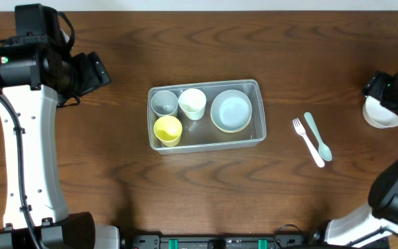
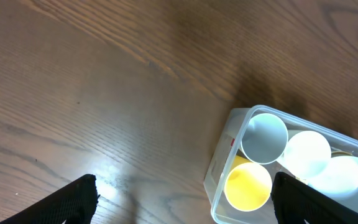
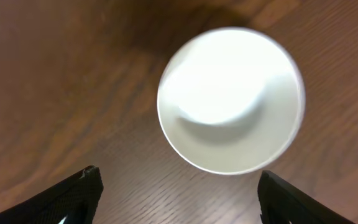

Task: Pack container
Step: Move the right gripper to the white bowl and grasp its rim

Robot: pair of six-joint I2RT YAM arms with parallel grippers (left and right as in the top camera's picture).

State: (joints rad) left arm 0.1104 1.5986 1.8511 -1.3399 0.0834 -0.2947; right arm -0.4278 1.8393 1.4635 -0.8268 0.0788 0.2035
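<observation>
The clear plastic container [image 1: 260, 111] lies at the table's middle. It holds a grey cup [image 1: 163, 103], a white cup [image 1: 193, 103], a yellow cup [image 1: 168, 129] and stacked bowls [image 1: 231, 111]. In the left wrist view the container [image 2: 221, 168] is at the lower right with the same cups. My left gripper [image 2: 182, 202] is open and empty above bare table, left of the container. A white bowl [image 1: 381, 116] stands at the far right edge. My right gripper [image 3: 178, 196] is open and empty, hovering just over the white bowl [image 3: 230, 99].
A white fork [image 1: 307, 142] and a pale green spoon [image 1: 318, 136] lie side by side on the table between the container and the white bowl. The left arm [image 1: 26, 124] reaches along the table's left side.
</observation>
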